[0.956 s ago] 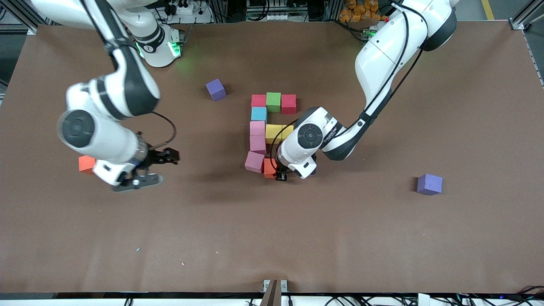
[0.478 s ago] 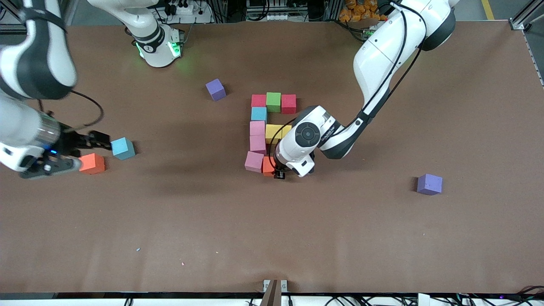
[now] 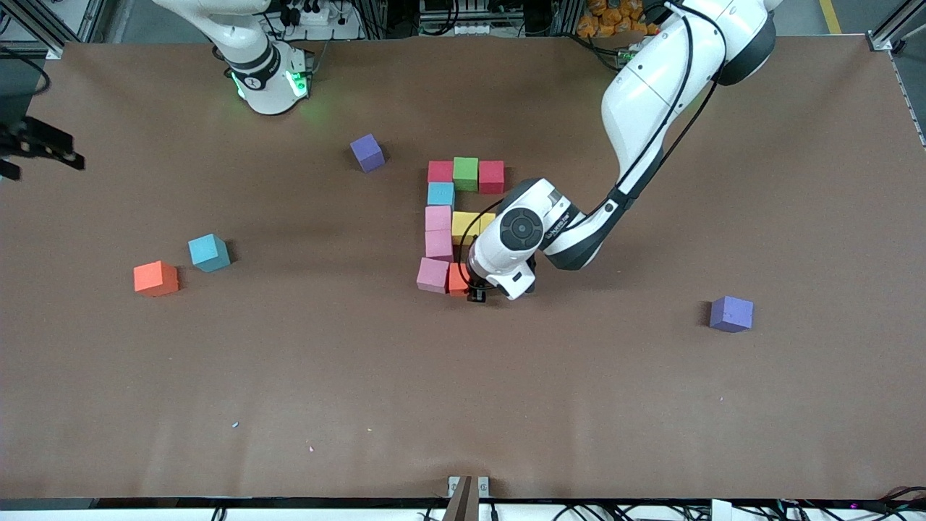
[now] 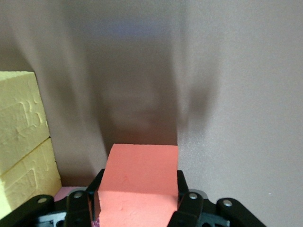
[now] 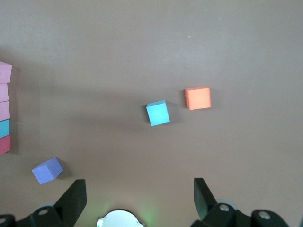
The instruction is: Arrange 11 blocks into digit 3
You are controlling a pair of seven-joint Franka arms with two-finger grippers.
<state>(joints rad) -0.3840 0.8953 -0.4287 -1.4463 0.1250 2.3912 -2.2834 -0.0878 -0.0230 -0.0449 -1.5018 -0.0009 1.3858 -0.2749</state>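
While the left gripper (image 3: 477, 295) clamps an orange block (image 4: 140, 182) at frame centre, low beside the pink block (image 3: 433, 275), the right gripper (image 5: 137, 196) moves up and away at the upper-left edge, jaws spread. Light, soft foam probably: grip opposite flat faces gently.

Brown table (image 3: 463, 405); red block (image 3: 440, 171), green block (image 3: 466, 174), pink blocks (image 3: 438, 231), yellow block (image 3: 465, 226), purple block (image 3: 731, 313), light blue block (image 3: 209, 252), orange block (image 3: 155, 278).
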